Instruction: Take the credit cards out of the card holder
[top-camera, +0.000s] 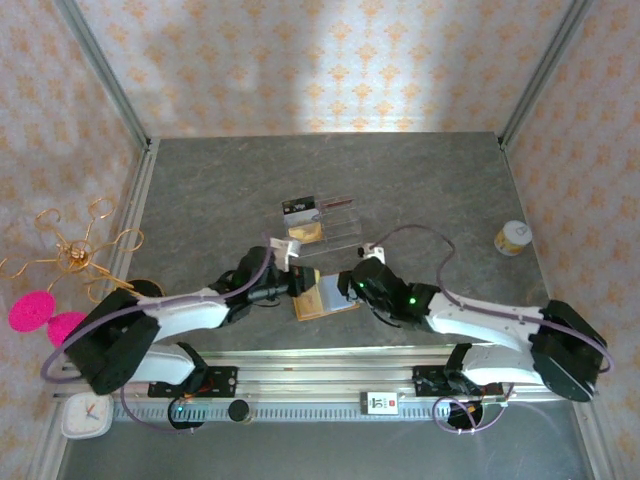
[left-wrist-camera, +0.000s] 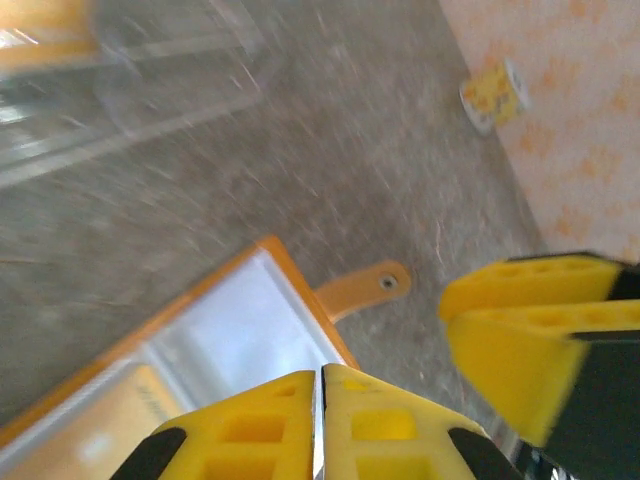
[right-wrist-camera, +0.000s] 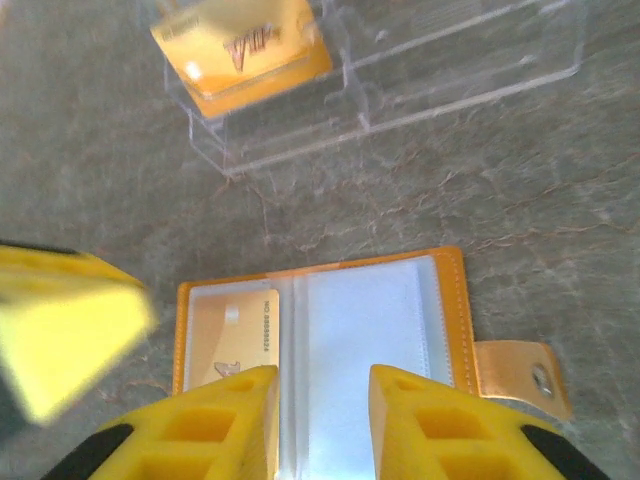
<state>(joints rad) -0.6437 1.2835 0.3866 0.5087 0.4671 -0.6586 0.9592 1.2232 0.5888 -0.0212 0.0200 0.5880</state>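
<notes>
The orange card holder (right-wrist-camera: 455, 300) lies open on the table, its clear sleeves facing up and its closing tab (right-wrist-camera: 520, 368) to the right. A gold credit card (right-wrist-camera: 235, 335) sits in its left sleeve. My right gripper (right-wrist-camera: 322, 385) hovers open just over the sleeves, with nothing between its fingers. At the holder's (left-wrist-camera: 240, 325) edge my left gripper (left-wrist-camera: 322, 378) is nearly shut, a narrow gap between its fingers. From above, the two grippers (top-camera: 298, 282) (top-camera: 345, 288) meet over the holder (top-camera: 330, 300). Another gold card (right-wrist-camera: 245, 45) stands in the clear acrylic stand (right-wrist-camera: 450, 60).
The acrylic stand (top-camera: 330, 225) sits just beyond the holder, with a dark card (top-camera: 298, 207) in it too. A small yellow-labelled bottle (top-camera: 512, 238) stands at the right. A gold wire rack (top-camera: 75, 250) and pink discs (top-camera: 35, 312) lie outside the left frame rail.
</notes>
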